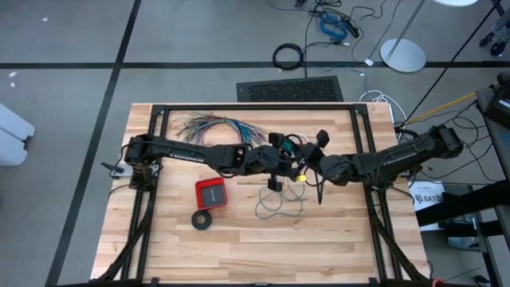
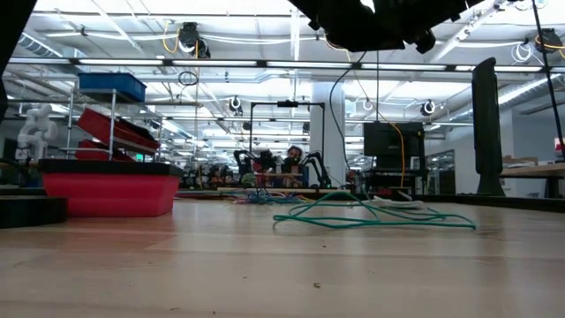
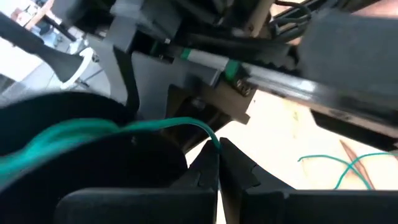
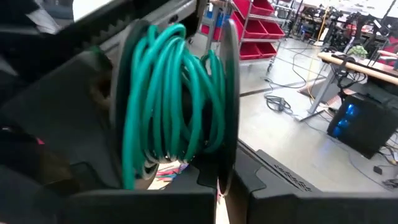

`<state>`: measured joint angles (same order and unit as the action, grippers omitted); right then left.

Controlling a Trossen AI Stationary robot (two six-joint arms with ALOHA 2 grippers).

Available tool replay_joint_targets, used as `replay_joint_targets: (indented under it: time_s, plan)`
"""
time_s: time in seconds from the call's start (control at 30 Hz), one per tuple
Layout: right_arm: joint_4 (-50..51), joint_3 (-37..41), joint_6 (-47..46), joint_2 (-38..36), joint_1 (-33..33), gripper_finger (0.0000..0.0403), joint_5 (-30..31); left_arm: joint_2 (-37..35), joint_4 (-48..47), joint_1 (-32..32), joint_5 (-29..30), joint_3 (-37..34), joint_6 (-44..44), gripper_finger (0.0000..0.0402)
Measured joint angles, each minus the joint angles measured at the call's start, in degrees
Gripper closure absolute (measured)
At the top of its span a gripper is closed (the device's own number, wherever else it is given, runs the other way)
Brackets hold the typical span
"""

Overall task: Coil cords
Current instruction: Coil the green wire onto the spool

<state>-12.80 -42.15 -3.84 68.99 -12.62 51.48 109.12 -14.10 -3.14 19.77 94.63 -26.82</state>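
Jaws pinched, teal wire (image 4: pixel 171 99) coiled upright

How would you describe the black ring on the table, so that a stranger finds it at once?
Start at the wooden table in the high view and find the red square box left of centre. The black ring lies flat just beside it, toward the near edge. Unlike the loose teal wire, it is one solid, thick hoop.

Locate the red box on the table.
In the high view the red box sits left of centre, near the black ring and left of the loose teal wire.
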Motion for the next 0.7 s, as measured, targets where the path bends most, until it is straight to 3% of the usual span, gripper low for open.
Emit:
replay_joint_targets:
  time_s: [0.37, 0.7]
  plan:
    - [-0.40, 0.00, 0.88, -0.04, -0.07, 0.0403, 0.64, 0.02, -1.05, 0.53, 0.62, -0.03, 3.03, 0.0401]
    - [-1.71, -0.07, 6.05, -0.09, -0.42, 0.0403, 3.85, 0.09, -5.51, 1.54, 4.93, -0.13, 4.63, 0.0401]
